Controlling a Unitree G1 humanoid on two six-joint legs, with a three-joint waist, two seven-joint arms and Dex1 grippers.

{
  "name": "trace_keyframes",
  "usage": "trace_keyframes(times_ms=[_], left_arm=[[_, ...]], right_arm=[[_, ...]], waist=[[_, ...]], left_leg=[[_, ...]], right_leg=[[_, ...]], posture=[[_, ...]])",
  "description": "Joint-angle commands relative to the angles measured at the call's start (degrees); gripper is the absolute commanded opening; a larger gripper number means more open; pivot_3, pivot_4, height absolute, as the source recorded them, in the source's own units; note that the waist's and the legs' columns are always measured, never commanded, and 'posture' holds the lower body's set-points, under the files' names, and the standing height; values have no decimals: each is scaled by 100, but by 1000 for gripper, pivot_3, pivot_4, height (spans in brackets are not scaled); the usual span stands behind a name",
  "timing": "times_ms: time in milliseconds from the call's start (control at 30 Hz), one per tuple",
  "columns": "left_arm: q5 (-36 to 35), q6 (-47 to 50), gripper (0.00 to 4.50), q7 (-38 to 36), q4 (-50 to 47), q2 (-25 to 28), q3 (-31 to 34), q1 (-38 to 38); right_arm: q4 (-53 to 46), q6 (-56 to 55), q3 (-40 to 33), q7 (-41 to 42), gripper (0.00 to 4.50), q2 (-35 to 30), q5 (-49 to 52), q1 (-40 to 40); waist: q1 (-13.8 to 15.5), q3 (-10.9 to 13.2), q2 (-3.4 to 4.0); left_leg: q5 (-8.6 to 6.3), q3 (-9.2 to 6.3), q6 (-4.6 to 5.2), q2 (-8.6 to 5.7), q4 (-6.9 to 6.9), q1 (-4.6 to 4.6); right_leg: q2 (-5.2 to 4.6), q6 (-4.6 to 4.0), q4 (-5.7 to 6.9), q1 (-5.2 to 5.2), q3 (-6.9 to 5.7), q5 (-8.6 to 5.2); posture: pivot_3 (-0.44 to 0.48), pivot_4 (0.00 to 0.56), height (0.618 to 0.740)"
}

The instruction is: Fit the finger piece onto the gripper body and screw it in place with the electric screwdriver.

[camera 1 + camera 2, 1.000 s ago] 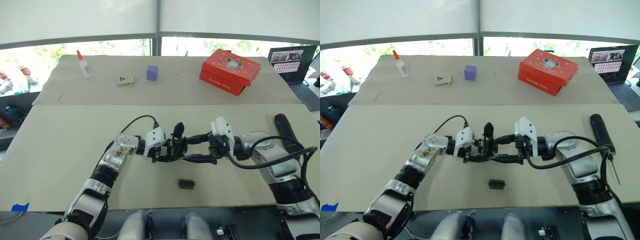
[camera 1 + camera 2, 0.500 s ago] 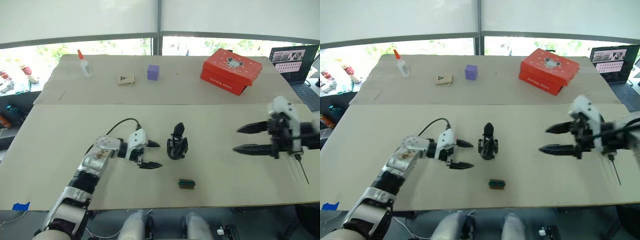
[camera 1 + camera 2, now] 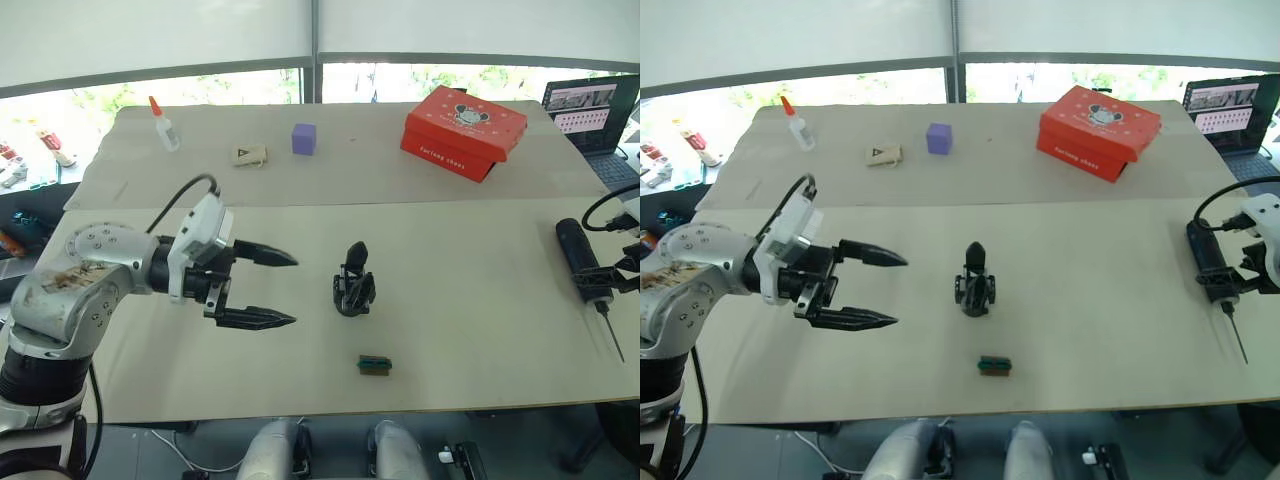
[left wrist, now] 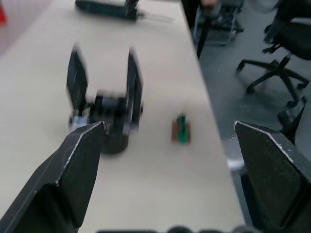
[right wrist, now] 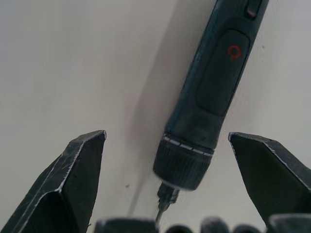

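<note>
Head stereo pair overhead — wrist views close-in.

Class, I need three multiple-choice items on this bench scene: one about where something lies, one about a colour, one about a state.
1. Where does the screwdriver lie?
A. on the near table, at the robot's right
B. on the far table, beside the glue bottle
C. in the left hand

2. What colour is the cube on the far table?
A. green
B. purple
C. orange

3. What is the state of the left hand?
A. shut on the screwdriver
B. shut on nothing
C. open, holding nothing

Key:
1. A: it rests by the table's right edge, between the right hand's spread fingers in the right wrist view.
2. B: the cube is purple, set between a small tan item and the red box.
3. C: its two fingers stand wide apart in the air, short of the gripper body.
</note>
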Motion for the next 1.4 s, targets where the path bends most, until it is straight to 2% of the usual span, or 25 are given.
trace_keyframes(times_ms=[33,233,367,500,567,633,667,800,867,1000,1133,1167,1300,1333,1400], left_arm=[[-689,413,4500,558,-332,-34,385,-511],[-1154,611,4500,969,-569,9,340,-967],[-1171,580,4500,967,-539,111,261,-1070],[-987,443,4500,877,-455,206,125,-1139],[-823,345,4500,822,-345,264,32,-1120],[-683,218,4500,694,-241,325,-40,-1075],[-605,137,4500,618,-192,346,-88,-1074],[-595,68,4500,420,-77,318,-204,-1233],[-573,32,4500,331,-52,298,-283,-1293],[-486,-90,4500,129,-29,267,-442,-1325],[-236,-298,4500,50,90,240,-587,-1403],[-187,-319,4500,64,133,204,-606,-1441],[-188,-321,4500,25,104,166,-617,-1478],[-181,-323,4500,14,93,164,-619,-1474],[-167,-325,4500,16,90,153,-621,-1470]], right_arm=[[980,-162,33,-280,4467,261,-418,-597],[1970,-706,9,-914,4467,692,-819,-912],[2233,-714,-117,-896,4467,889,-806,-1040],[2252,-979,-183,-200,3316,900,-800,-1039],[2133,-1528,-104,239,2584,731,-925,-906],[2052,-1628,-113,746,1924,635,-932,-929],[1977,-1588,-173,1047,1813,622,-860,-1015],[1297,-1769,-115,2466,1814,537,-747,-1008],[877,-1869,-109,2784,1814,535,-734,-844],[270,-2820,40,2617,1814,494,-1028,-258],[337,-2721,163,2442,1814,551,-1256,-185],[382,-2669,197,2506,2884,565,-1288,-255],[627,-2452,488,2839,4269,586,-1626,-724],[711,-2381,577,2886,4483,609,-1735,-845],[960,-2038,748,2811,4483,751,-1965,-1136]], waist=[[-7,4,-5],[5,5,-6],[-11,5,-5],[-13,5,-5],[-17,5,-5],[-24,5,-5],[-27,11,5],[-35,25,25],[-35,29,29],[28,29,28],[78,34,32],[77,34,32],[25,34,32],[8,34,32],[-8,34,32]], left_leg=[[3,0,-6,4,-4,0],[9,-1,-14,1,-19,3],[10,1,-15,0,-18,4],[11,1,-17,1,-18,6],[11,1,-17,1,-19,7],[11,2,-17,-1,-19,8],[11,4,-17,0,-19,9],[11,9,-17,0,-19,8],[11,12,-17,0,-19,8],[11,6,-17,0,-21,8],[11,5,-17,-8,-7,1],[11,7,-16,-7,-2,1],[12,4,-17,-1,6,3],[11,4,-17,-1,4,3],[11,3,-17,0,1,3]], right_leg=[[10,-1,-3,-1,0,-1],[17,-2,-4,2,1,-1],[17,-2,-5,4,4,-1],[21,-2,-5,4,3,-1],[23,-2,-6,5,3,-1],[23,-2,-7,4,4,-2],[26,-2,-8,4,5,-2],[26,-2,-7,0,12,-2],[26,-2,-4,-2,15,-2],[26,-2,2,0,8,-2],[21,0,0,2,11,-2],[22,0,0,1,15,-2],[27,-1,3,3,12,-2],[27,-1,3,1,14,-3],[28,-2,2,1,13,-3]], posture=[[0,150,740],[0,150,740],[0,150,740],[0,150,740],[0,150,740],[0,150,740],[0,150,740],[0,150,740],[0,150,740],[0,150,740],[0,150,740],[0,150,740],[0,150,740],[0,150,740],[0,150,740]])
